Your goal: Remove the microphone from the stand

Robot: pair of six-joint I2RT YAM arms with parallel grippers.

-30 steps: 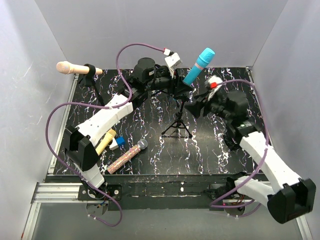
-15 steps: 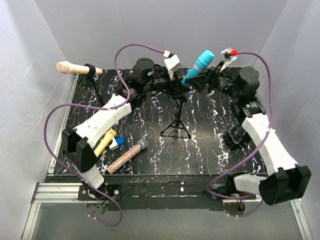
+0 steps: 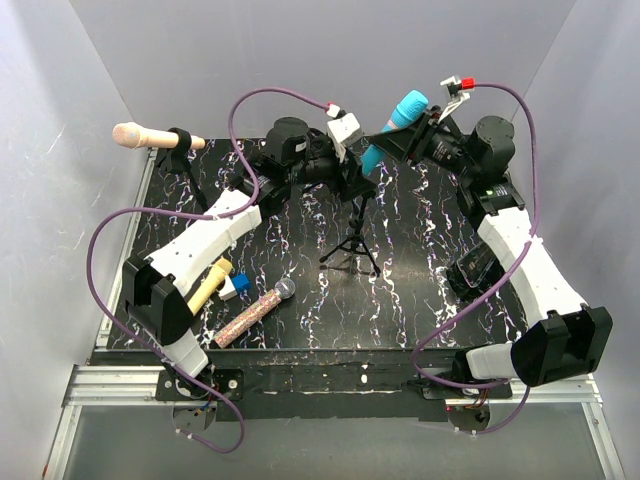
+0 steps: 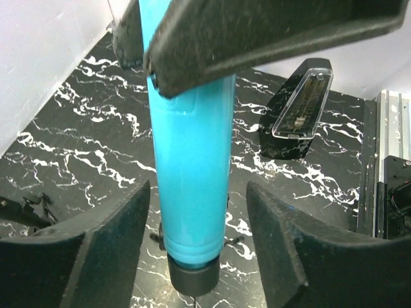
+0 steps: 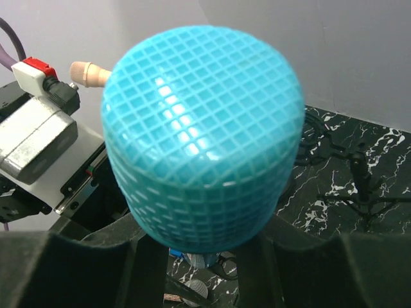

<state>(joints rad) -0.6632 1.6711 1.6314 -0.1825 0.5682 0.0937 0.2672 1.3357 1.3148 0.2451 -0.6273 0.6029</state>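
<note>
Left wrist view showed the left fingers (image 4: 70,256) spread wide, clear of the blue microphone (image 4: 192,167). Right fingers (image 5: 83,269) clamped it (upper centre, top view).

Black marbled table (image 3: 400,300): stand (image 3: 353,248) is set mid-table; glitter mic (image 3: 250,317), yellow mic (image 3: 208,287) and block (image 3: 241,283) are laid front-left.

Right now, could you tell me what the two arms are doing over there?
Both arms are at the blue microphone on the tripod stand. The right gripper is closed on it just below the head; the left gripper sits open around its lower shaft, not touching. The microphone is not yet out of the stand's clip.
</note>
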